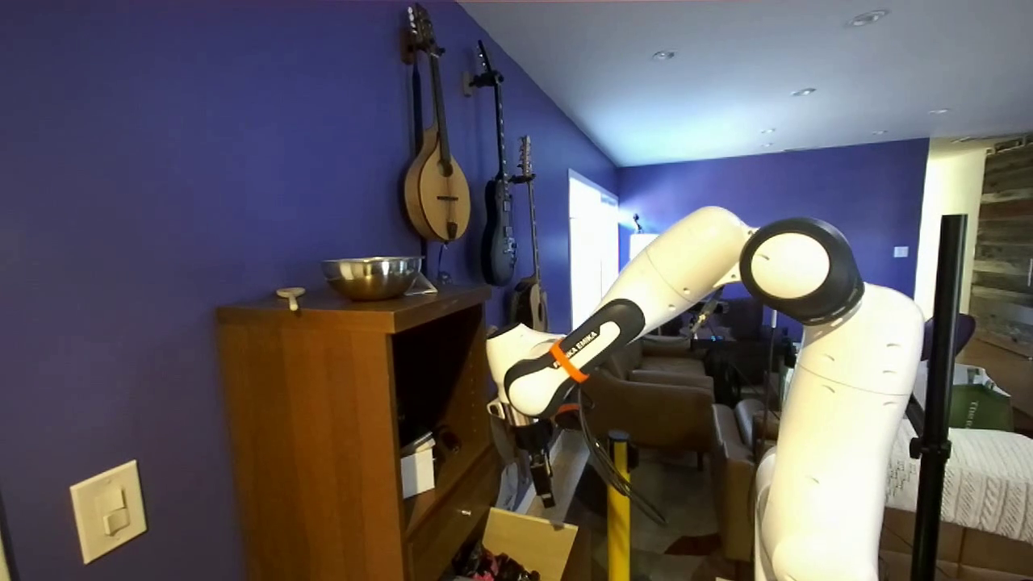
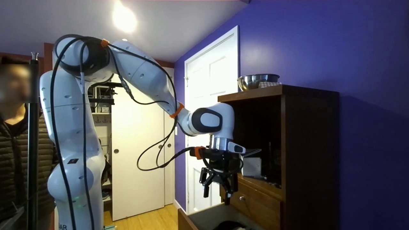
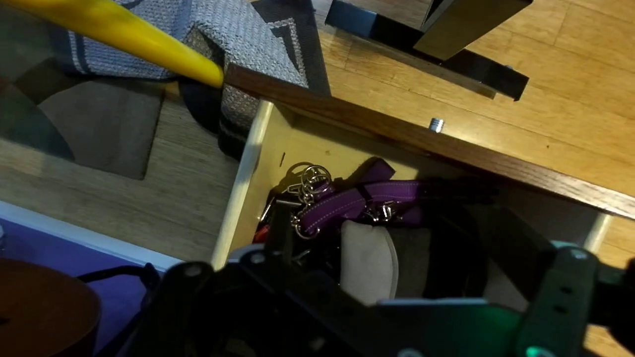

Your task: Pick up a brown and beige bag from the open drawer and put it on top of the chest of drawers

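In an exterior view, the gripper point(image 2: 216, 200) is hanging above the open drawer point(image 2: 209, 215), pointing down, its jaws standing wide apart with nothing between them. The chest of drawers point(image 2: 310, 143) is rising over the drawer, bearing a metal bowl point(image 2: 255, 82) on top. A person point(image 2: 14, 150), face blurred, is standing well apart from the drawer, behind a black pole point(image 2: 33, 143).

In an exterior view, a yellow post point(image 1: 618, 516) is standing near the drawer, pink and dark things point(image 1: 494, 565) are lying inside the drawer, and a white box point(image 1: 417, 472) is resting above it in the chest of drawers.

In the wrist view, the bag point(image 3: 368, 260) is lying inside the drawer below the gripper, which is partly hiding it; its beige part is showing plainly, the rest dimly. A purple strap point(image 3: 387, 192) with metal rings point(image 3: 315, 177) is lying nearer the drawer's front.
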{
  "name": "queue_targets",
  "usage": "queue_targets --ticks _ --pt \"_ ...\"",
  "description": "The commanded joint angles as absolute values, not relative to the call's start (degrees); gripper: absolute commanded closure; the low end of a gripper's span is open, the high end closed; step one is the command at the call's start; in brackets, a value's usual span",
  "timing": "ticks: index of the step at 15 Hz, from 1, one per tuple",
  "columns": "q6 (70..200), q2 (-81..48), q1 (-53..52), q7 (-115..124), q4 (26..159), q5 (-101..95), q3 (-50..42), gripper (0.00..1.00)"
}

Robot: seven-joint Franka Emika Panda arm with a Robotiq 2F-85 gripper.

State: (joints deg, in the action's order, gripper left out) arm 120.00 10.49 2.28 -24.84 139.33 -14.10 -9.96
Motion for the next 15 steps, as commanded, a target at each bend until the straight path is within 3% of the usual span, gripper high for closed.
queue_targets --ticks 1,6,9,15 --pt "124.82 8.98 3.11 -27.37 139.97 -4.07 -11.22 0.0" --pt "134.21 2.43 1.02 -42.99 142.1 17.74 -15.53 0.0" --pt "137.54 -3.08 4.13 -52.39 141.92 29.02 -12.74 0.0" --pt "137.46 -7.57 7.73 -52.4 141.49 28.26 -9.26 0.0"
